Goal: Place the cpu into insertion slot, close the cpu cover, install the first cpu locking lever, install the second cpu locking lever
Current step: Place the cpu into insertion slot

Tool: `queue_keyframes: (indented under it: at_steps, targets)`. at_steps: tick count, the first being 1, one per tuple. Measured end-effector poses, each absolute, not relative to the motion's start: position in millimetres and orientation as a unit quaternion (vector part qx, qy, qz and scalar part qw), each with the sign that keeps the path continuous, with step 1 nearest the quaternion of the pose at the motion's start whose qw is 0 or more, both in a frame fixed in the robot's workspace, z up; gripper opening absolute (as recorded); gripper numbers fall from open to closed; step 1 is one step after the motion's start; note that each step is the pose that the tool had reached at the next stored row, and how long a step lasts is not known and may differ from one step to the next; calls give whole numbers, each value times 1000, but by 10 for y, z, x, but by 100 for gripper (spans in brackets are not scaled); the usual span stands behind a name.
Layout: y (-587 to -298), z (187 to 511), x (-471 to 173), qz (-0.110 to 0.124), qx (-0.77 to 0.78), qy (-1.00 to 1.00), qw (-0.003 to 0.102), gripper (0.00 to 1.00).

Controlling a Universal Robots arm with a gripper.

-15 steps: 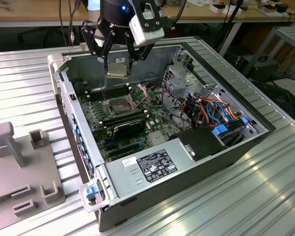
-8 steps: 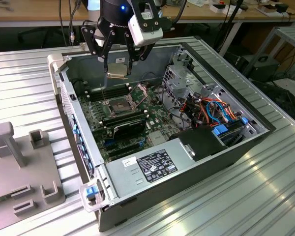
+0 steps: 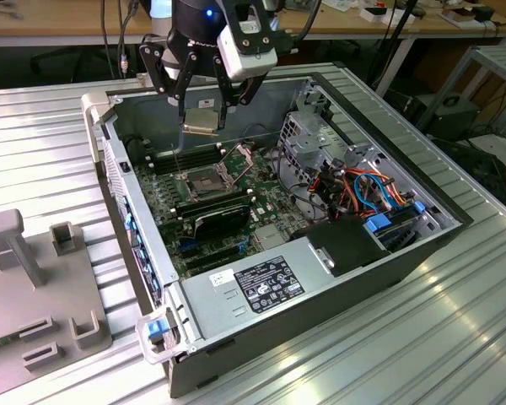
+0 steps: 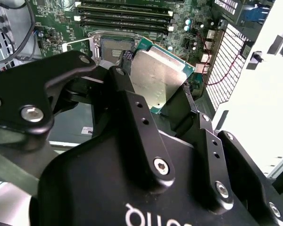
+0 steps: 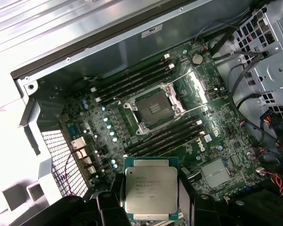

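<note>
Exterior view: the gripper (image 3: pixel 204 120) is holding the cpu (image 3: pixel 201 121) above the motherboard (image 3: pixel 163 199).
Second wrist view: its fingers (image 4: pixel 124 77) are pinching the cpu (image 4: pixel 158 77) by its edges; first wrist view: the insertion slot (image 5: pixel 153 107) is sitting apart from the cpu (image 5: pixel 151 190).

An open computer case (image 3: pixel 320 316) lies on a ribbed metal tabletop (image 3: pixel 438 337). Inside it, a green motherboard (image 5: pixel 231 141) carries 2 banks of long black memory slots (image 5: pixel 132 82) and a coin battery (image 5: pixel 196 59). A black panel (image 3: pixel 341 245) sits beside orange and blue cables (image 3: pixel 367 186). A grey fixture (image 3: pixel 34 278) stands at the exterior view's left.
</note>
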State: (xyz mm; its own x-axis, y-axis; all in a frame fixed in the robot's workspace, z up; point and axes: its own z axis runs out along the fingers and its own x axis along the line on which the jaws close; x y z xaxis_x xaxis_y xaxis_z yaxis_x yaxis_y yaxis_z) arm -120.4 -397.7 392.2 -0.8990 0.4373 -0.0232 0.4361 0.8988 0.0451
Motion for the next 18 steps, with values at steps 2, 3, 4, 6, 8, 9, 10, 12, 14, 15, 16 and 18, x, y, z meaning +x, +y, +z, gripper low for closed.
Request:
queue_keyframes:
  at_steps: [2, 3, 4, 6, 8, 9, 10, 12, 14, 15, 16, 18]
  targets:
    - [-3977, 3922, -1204, 19, 228, 973, 16, 55]
    - [-3977, 3922, -1204, 19, 229, 973, 17, 55]
    - [-3977, 3922, -1204, 19, 231, 973, 17, 55]
    - [-3977, 3922, -1204, 19, 234, 972, 17, 55]
    - [-3977, 3922, -1204, 19, 240, 971, 17, 55]
    - [-3977, 3922, -1204, 19, 242, 970, 17, 55]
    - [-3976, 3922, -1204, 19, 243, 970, 17, 55]
    - [-3977, 3922, -1204, 19, 246, 969, 17, 55]
    - [-3977, 3922, -1204, 19, 249, 968, 17, 55]
    - [-3976, 3922, -1204, 19, 251, 968, 17, 55]
    - [-3977, 3922, -1204, 19, 252, 967, 17, 55]
    - [-3977, 3922, -1204, 19, 256, 966, 17, 55]
